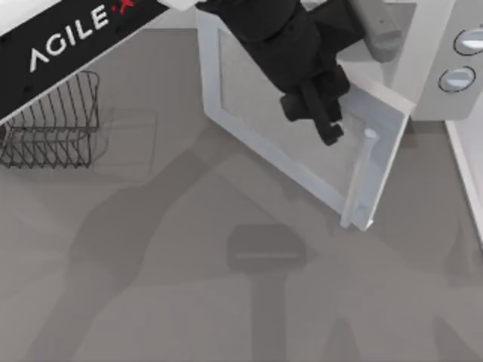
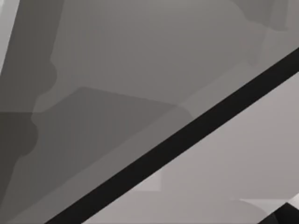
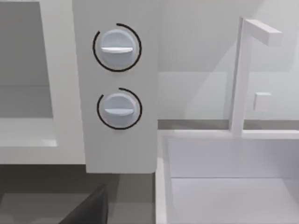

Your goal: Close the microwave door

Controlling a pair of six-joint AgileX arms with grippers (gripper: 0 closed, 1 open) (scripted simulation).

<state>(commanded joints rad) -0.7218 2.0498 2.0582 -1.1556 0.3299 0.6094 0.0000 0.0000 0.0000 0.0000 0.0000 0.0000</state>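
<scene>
The left gripper, whose finger state cannot be told, presses against the window side of the half-open door near its handle.

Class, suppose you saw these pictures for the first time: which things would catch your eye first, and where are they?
First, the open microwave door, swung out over the table from the microwave at the top view's upper right. Next, the black left gripper, reaching in from the upper left and sitting over the door's window beside its handle. Then the two round knobs on the microwave's side panel, and the dark wire rack at the table's left.
</scene>
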